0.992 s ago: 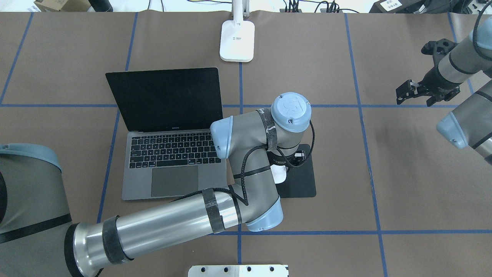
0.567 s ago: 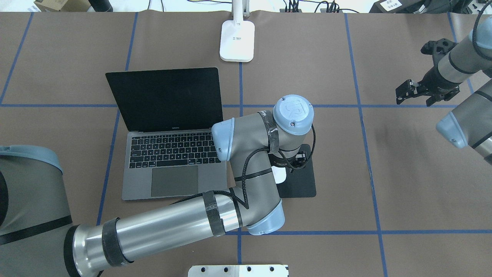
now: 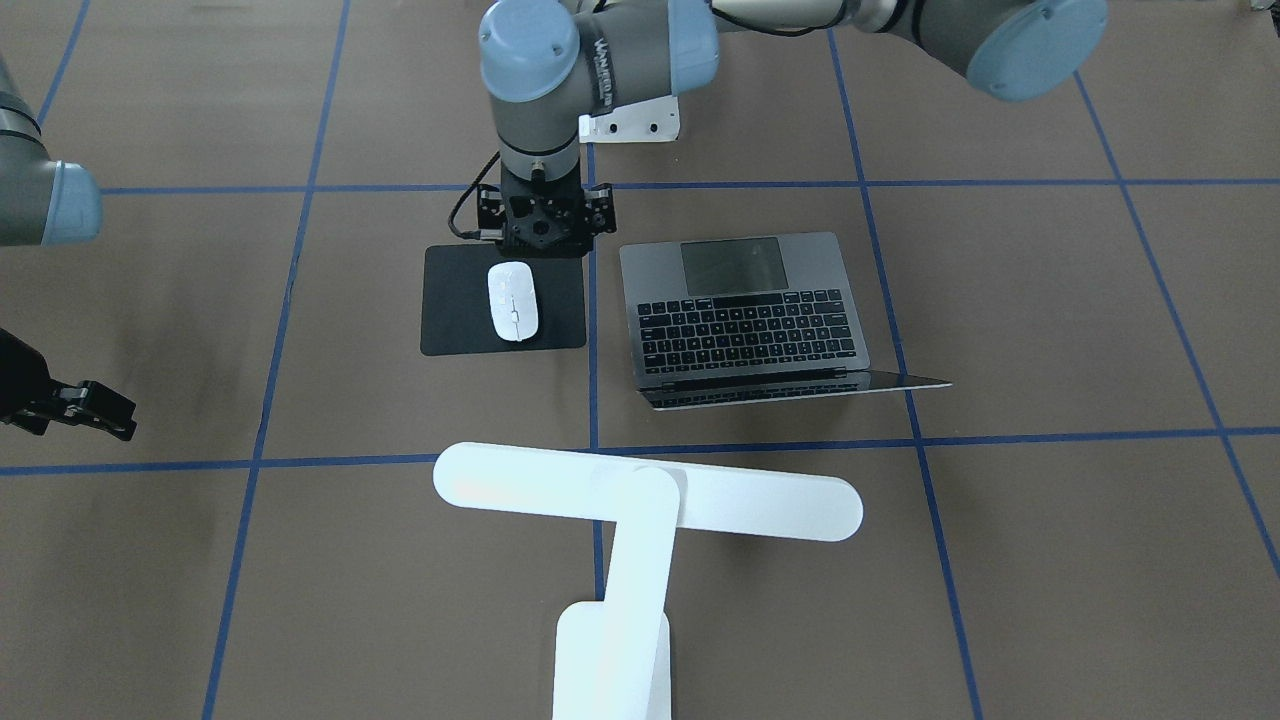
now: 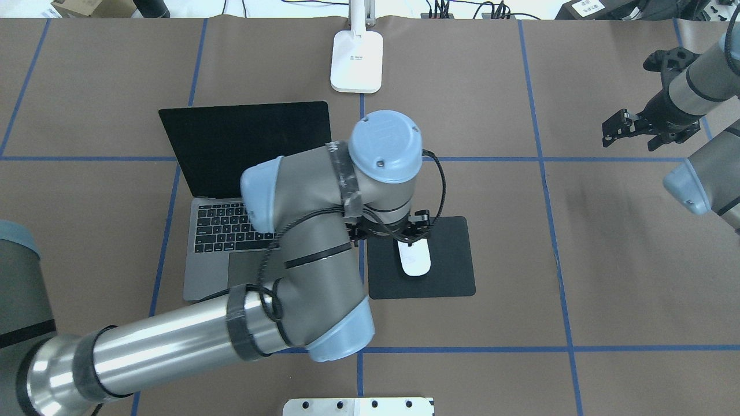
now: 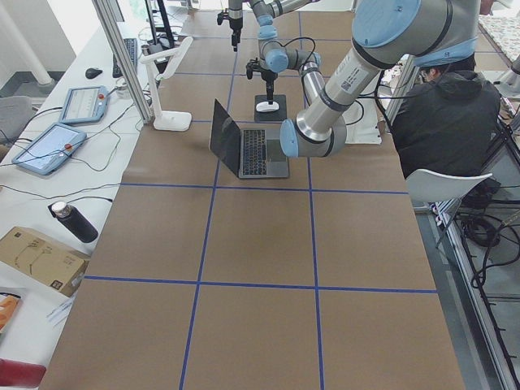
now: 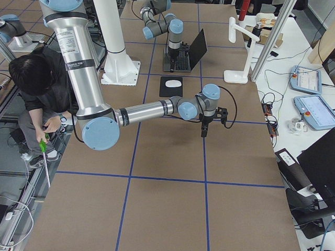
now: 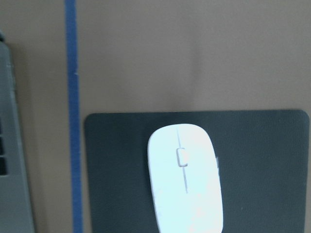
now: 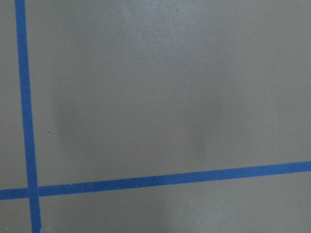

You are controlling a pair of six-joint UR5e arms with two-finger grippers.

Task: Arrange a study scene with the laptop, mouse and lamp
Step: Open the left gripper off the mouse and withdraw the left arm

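The small glossy white mouse [image 4: 415, 261] is seen on a black square pad [image 4: 451, 276] beside the open dark-grey laptop [image 4: 254, 231]; both grippers are open.

A brown paper-covered table [image 4: 624, 277] fills the overhead view, crossed by blue tape lines [image 4: 543, 159] that form a grid of large rectangles. A black square mouse pad [image 4: 451, 271] lies flat just below the centre of the frame. At the bottom centre edge sits a white bolted pedestal [image 4: 358, 406]. In the left side view, two tablets [image 5: 47, 146] rest on a white bench at the left edge, with a dark bottle [image 5: 75, 221] and a cardboard box [image 5: 36, 258] lower down. At the right of that view, a person in dark clothing [image 5: 451, 114] sits beside a white chair [image 5: 447, 185].
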